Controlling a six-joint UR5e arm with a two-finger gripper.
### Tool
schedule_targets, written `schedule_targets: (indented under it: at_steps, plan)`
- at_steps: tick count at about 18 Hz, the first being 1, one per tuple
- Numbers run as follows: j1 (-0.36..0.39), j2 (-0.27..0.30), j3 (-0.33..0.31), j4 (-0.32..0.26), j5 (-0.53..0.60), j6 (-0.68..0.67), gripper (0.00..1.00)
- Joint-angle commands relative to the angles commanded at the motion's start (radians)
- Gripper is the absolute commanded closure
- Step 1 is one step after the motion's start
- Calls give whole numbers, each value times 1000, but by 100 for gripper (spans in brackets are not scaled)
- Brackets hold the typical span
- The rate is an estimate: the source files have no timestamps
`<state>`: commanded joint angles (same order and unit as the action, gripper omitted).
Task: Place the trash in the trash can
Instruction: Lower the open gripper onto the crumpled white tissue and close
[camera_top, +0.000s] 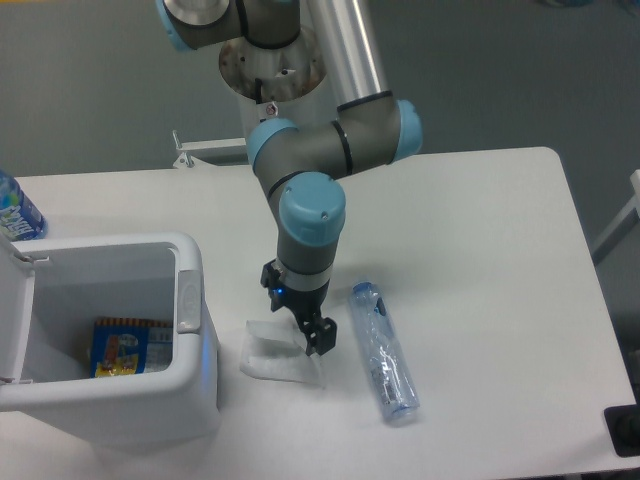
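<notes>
One wrapper (272, 356), one clear bottle (383, 352), one trash can (110, 345), one tool (297, 323).

No text can be read. Print is seen on the blue bottle label (14, 215) at the left edge and on the yellow packet (120, 347), but it is too blurred.

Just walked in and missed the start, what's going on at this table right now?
A robot arm is clearing trash into the open white trash can, which already holds a yellow-and-blue packet. Its gripper is down over the white wrapper beside the can; whether it has a grip cannot be told. The clear bottle lies on the table to the right, untouched.
</notes>
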<state>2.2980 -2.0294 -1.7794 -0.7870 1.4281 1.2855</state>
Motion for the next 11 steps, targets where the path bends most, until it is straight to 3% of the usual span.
schedule_targets:
  at_steps: [6, 8, 9, 10, 11]
  plan:
    - [-49, -25, -3, 2, 28, -44, 2]
    - [-51, -25, -3, 2, 29, -66, 27]
    - [-51, -23, -2, 2, 29, -74, 46]
    - [-51, -22, 6, -1, 31, -81, 59]
    - [-51, -22, 8, -2, 31, -83, 65]
